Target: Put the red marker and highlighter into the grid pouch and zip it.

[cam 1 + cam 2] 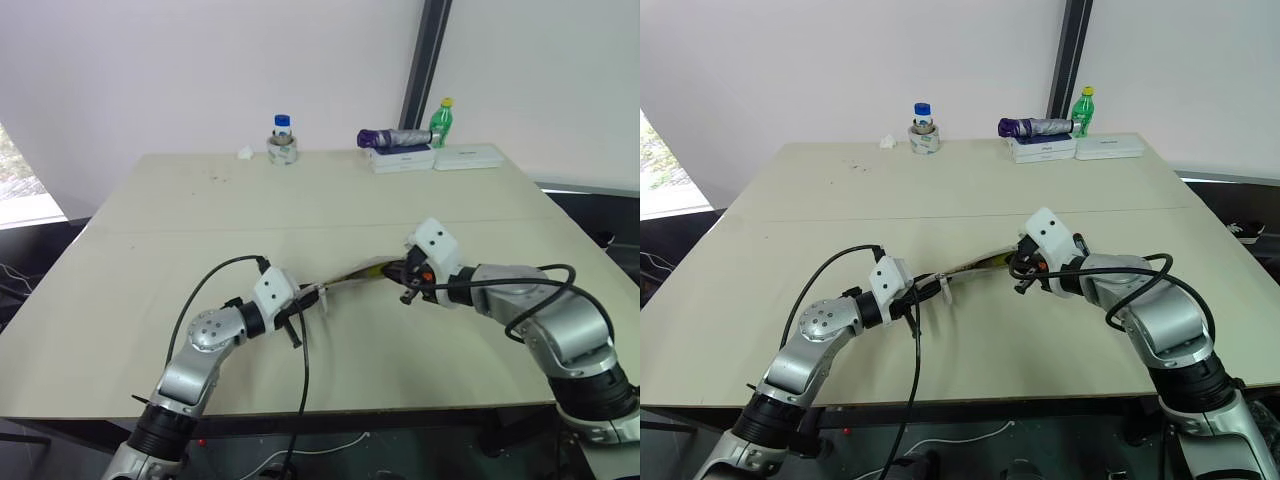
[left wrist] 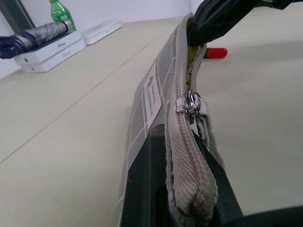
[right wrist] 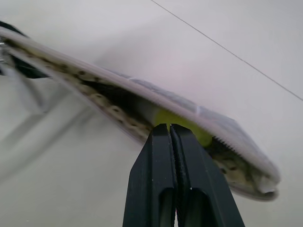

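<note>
My left hand [image 1: 908, 303] is clenched on one end of the grid pouch [image 1: 345, 279], holding it edge-up above the tabletop [image 1: 320, 200] with the zipper mouth open along the top and the zipper pull [image 2: 190, 103] sitting near my fingers. My right hand [image 1: 408, 277] is at the pouch's far end, its two fingers pressed flat together with nothing between them, tips at the open mouth right against the highlighter [image 3: 182, 124], whose yellow body lies inside. No red marker lies on the tabletop beyond the pouch.
</note>
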